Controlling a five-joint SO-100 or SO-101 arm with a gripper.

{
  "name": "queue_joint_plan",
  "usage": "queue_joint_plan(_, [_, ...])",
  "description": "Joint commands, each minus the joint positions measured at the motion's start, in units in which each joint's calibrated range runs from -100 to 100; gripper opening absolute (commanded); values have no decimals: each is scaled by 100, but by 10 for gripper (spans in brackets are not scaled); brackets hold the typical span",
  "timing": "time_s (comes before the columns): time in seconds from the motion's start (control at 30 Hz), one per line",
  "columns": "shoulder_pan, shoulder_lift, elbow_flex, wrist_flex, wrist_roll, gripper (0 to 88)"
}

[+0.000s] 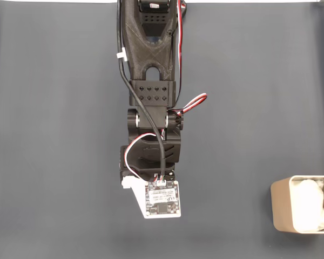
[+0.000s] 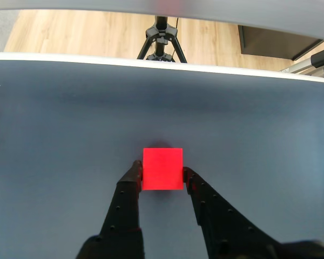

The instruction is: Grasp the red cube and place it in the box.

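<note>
Wrist view is showing the jaws (image 2: 162,174) squeezing the red cube (image 2: 162,168) from both sides — it is sitting on the table (image 2: 54,135), ready for lifting. The box (image 1: 281,210) is waiting well apart, at the fixed view's right edge.

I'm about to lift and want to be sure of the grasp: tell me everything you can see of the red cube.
In the wrist view the red cube is small, bright red and matte, with plain faces and crisp edges, apparently undamaged. It appears to sit flat and square on the dark grey table, casting a faint shadow beneath it. It lies between the fingertips of the gripper: one black finger meets its left face and the other its right face, low on the cube. Nothing else touches it.
</note>
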Motion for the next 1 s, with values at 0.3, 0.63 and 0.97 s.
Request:
queue_joint_plan(0.3, [-86,-337,-114,70,29,49])
queue_joint_plan(0.63, [-100,-571,-443,406,15,45])
queue_joint_plan(0.97, [-384,-1204,-954,979,5,40])
